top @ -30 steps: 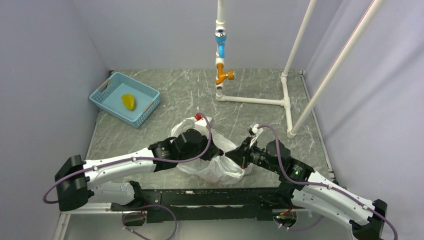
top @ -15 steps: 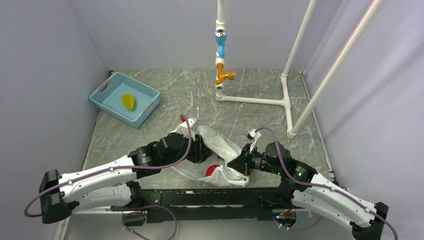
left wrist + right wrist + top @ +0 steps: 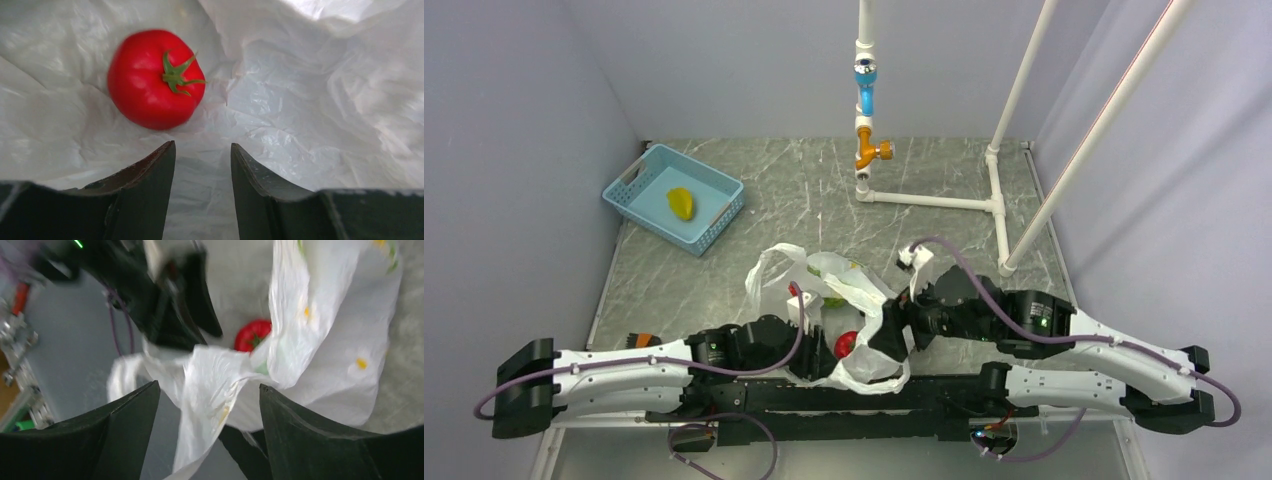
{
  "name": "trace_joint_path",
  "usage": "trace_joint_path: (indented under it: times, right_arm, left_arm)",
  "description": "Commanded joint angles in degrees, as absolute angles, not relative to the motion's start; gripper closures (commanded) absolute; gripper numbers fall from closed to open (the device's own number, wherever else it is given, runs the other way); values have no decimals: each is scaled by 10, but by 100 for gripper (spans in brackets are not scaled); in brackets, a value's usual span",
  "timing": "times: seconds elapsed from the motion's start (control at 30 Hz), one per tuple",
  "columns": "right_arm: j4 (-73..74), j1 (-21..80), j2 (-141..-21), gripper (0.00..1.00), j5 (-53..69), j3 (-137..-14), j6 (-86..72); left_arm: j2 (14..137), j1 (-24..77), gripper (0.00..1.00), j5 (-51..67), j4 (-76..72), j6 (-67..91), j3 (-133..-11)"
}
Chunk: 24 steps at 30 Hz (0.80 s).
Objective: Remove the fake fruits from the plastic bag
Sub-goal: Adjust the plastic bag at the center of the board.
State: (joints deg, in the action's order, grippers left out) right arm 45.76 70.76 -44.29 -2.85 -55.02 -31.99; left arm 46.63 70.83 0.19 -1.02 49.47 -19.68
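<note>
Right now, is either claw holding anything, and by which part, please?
Neither grips anything. The left claw is open short of the red tomato; the right claw is open around a fold of the plastic bag.

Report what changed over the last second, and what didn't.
The left arm drew back toward its base, jaws now open facing the red fruit, newly exposed as the plastic bag opened; the right arm rose. Blue basket and yellow fruit unmoved.
</note>
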Motion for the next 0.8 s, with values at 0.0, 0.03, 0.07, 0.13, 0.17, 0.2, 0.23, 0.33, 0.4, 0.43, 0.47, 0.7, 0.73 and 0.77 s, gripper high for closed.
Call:
trace_joint_path:
  times: [0.0,0.03,0.07,0.13,0.17,0.2,0.23,0.33,0.4,0.43,0.47,0.7,0.73,0.77]
  right_arm:
    - [393,714,-531,23,-43,-657,-283]
    - [359,717,-548,24,-24,-656,-287]
    - [317,721,-557,24,-7,-643,-297]
    - [234,722,-563,24,13,-595,-331]
    - [198,722,-564,24,23,-573,-343]
    - [177,722,-569,26,29,-555,-352]
    - [167,722,-578,31,30,-543,-356]
    - [176,724,-590,62,21,-500,-382]
    - [193,734,-564,80,5,-444,-415]
    - [202,740,-541,84,-5,-413,-436]
    - [208,743,-518,86,-8,-380,-456]
    - [346,746,-445,87,3,-249,-622]
    - [382,745,-455,87,-12,-247,-642]
    - [414,745,-473,86,-32,-250,-659]
  left_arm:
    - [500,750,50,-27,-75,520,-219]
    - [508,756,50,-43,-73,520,-222]
    - [516,760,49,-51,-76,524,-222]
    - [533,763,50,-56,-100,535,-213]
    - [540,764,50,-60,-114,544,-208]
    - [548,766,50,-66,-126,554,-202]
    - [554,767,50,-72,-137,567,-196]
    - [546,768,49,-103,-103,588,-189]
    - [517,767,46,-129,-61,593,-182]
    - [496,767,44,-142,-34,592,-180]
    - [475,765,40,-154,-12,590,-176]
    - [402,602,25,-66,33,552,-135]
    - [402,580,26,-59,33,545,-132]
    - [403,563,25,-56,31,537,-133]
